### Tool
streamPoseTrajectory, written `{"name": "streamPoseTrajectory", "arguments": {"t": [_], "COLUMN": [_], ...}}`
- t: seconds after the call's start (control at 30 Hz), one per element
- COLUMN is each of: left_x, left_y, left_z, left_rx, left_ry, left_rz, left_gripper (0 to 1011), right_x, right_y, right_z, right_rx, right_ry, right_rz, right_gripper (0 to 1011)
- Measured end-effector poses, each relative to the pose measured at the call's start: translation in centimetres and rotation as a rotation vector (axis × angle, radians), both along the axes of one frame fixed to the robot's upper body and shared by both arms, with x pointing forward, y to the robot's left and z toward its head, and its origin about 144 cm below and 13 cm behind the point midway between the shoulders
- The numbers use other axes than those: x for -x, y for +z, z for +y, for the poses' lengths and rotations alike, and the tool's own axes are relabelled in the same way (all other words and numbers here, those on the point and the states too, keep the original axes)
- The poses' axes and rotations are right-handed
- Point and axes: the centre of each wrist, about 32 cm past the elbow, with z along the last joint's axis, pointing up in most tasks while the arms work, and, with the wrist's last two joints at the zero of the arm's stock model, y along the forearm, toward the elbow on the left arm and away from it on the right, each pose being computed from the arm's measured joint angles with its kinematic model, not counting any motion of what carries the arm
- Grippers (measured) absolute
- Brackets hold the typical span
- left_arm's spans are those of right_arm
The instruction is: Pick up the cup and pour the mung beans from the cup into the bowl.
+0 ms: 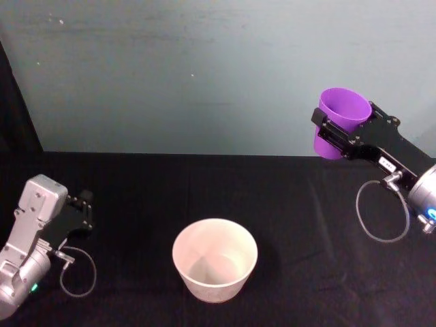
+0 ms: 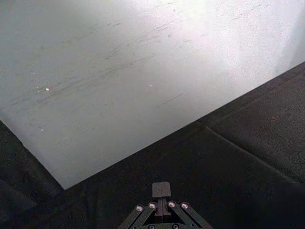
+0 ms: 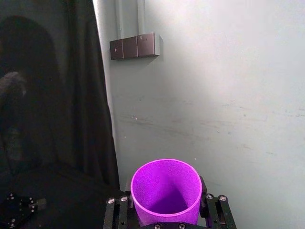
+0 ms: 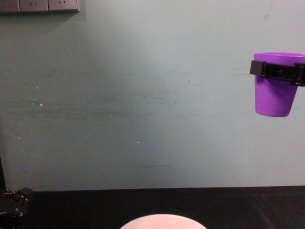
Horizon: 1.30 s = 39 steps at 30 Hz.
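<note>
Found the left end effector (image 1: 83,212) parked low at the left, over the black bench (image 1: 306,204), fingers (image 2: 161,190) closed together and gripping nothing. Saw the bowl (image 1: 212,287) standing upright mid-bench, toward the front edge. Noted the right end effector (image 1: 338,131) raised high at the right, clamped around the purple cup (image 1: 346,107). Found the cup upright, mouth up, well above the bowl and off to its right.

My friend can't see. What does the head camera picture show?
The right pincer holds the purple cup upright, high over the right side of the black table. The bowl sits mid-table, and the left pincer is low at the left.
</note>
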Motion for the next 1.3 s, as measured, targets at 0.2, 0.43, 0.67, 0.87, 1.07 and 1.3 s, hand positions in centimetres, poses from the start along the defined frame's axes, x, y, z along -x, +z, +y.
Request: {"name": "streamPoseTrajectory", "arguments": {"t": [0.2, 0.43, 0.67, 0.87, 1.07, 1.3], "left_x": [0.00, 0.00, 0.00, 0.00, 0.00, 0.00], "left_y": [0.00, 0.00, 0.00, 0.00, 0.00, 0.00], "left_z": [0.00, 0.00, 0.00, 0.00, 0.00, 0.00], "left_rx": [0.000, 0.000, 0.000, 0.000, 0.000, 0.000], "left_ry": [0.000, 0.000, 0.000, 0.000, 0.000, 0.000], "left_rz": [0.000, 0.000, 0.000, 0.000, 0.000, 0.000], "left_gripper": [0, 0, 0, 0, 0, 0], "right_x": [0.00, 0.00, 0.00, 0.00, 0.00, 0.00], "right_y": [0.00, 0.00, 0.00, 0.00, 0.00, 0.00], "right_z": [0.00, 0.00, 0.00, 0.00, 0.00, 0.00], "right_rx": [0.000, 0.000, 0.000, 0.000, 0.000, 0.000], "right_ry": [0.000, 0.000, 0.000, 0.000, 0.000, 0.000], "right_rz": [0.000, 0.000, 0.000, 0.000, 0.000, 0.000], "right_gripper": [737, 737, 737, 737, 737, 737]}}
